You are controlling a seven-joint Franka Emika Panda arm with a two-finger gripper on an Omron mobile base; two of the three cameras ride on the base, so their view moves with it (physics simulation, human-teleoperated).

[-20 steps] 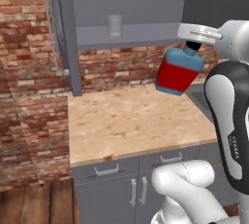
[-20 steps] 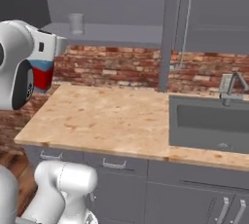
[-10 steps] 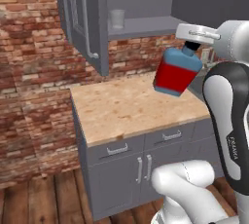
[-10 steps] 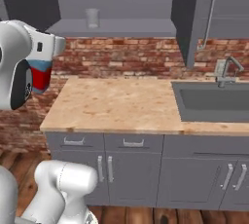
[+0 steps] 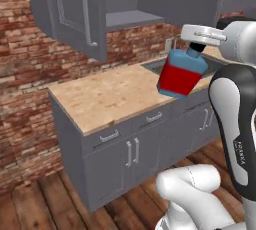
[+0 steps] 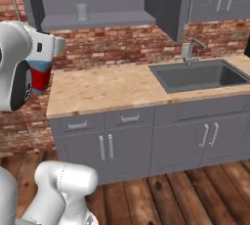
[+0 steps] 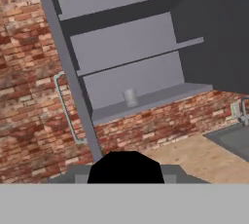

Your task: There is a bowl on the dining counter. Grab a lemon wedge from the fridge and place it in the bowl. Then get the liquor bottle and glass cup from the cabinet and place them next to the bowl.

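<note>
Gripper (image 5: pixel 196 50) clamped on black cap of liquor bottle (image 5: pixel 181 74), which hangs tilted below it, w/ glass cup (image 6: pixel 81 11) on cabinet (image 6: pixel 97 21) shelf, well apart.

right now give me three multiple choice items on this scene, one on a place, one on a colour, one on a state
1. Where is the cup?
A. on the cabinet shelf
B. in the sink
C. on the floor

2. What colour is the liquid in the bottle?
A. green
B. red
C. yellow

3. How does the cabinet stand?
A. doors shut
B. doors missing
C. doors open

Answers:
1 A, the cup stands on the shelf inside the cabinet, above the counter.
2 B, the bottle held at its cap by the gripper shows red under blue shoulders.
3 C, the door is swung out and the shelf is in plain sight.
</note>
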